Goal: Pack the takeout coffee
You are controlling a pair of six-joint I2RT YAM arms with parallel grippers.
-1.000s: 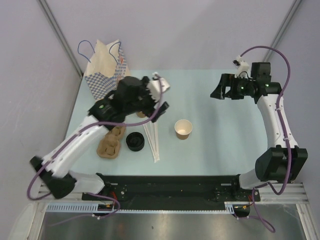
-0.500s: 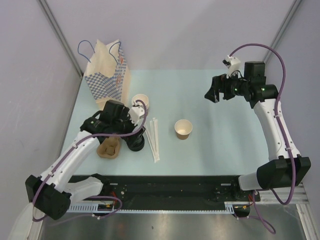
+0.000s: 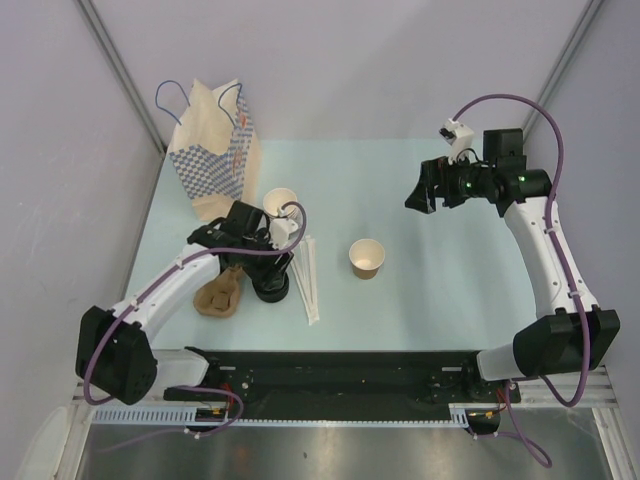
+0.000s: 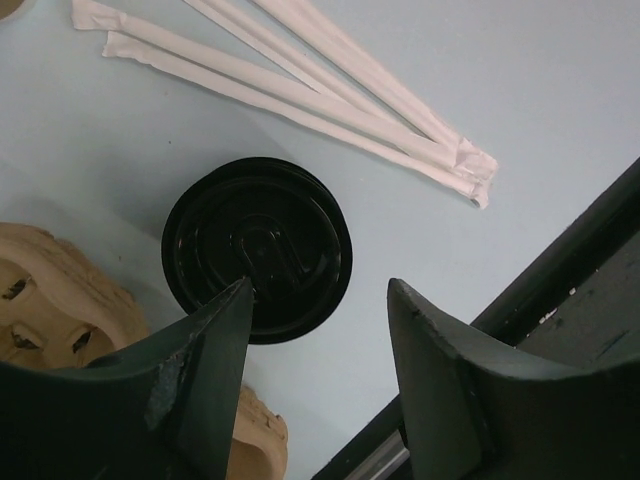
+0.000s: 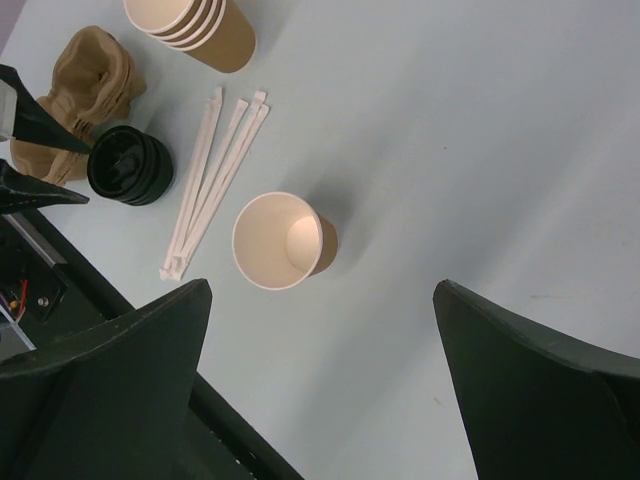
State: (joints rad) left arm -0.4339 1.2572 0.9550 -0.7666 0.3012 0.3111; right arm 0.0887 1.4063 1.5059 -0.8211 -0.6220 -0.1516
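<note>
No cup with a black lid shows in any view. A single lidless tan paper cup (image 3: 367, 258) stands upright mid-table, also in the right wrist view (image 5: 275, 240). A stack of loose black lids (image 3: 270, 283) sits left of it. My left gripper (image 3: 272, 262) is open and empty, low over the lids (image 4: 265, 245), one finger overlapping their near edge in the left wrist view (image 4: 320, 300). My right gripper (image 3: 422, 195) is open and empty, held high to the right of the cup (image 5: 322, 285).
A checked paper bag (image 3: 212, 150) stands at the back left. A stack of lidless cups (image 3: 281, 203), several wrapped straws (image 3: 305, 275) and a brown pulp cup carrier (image 3: 220, 293) lie around the lids. The black rail (image 3: 350, 370) runs along the near edge.
My left arm has swung down and forward from beside the bag to just over the black lids. My right gripper has moved a little left and forward.
</note>
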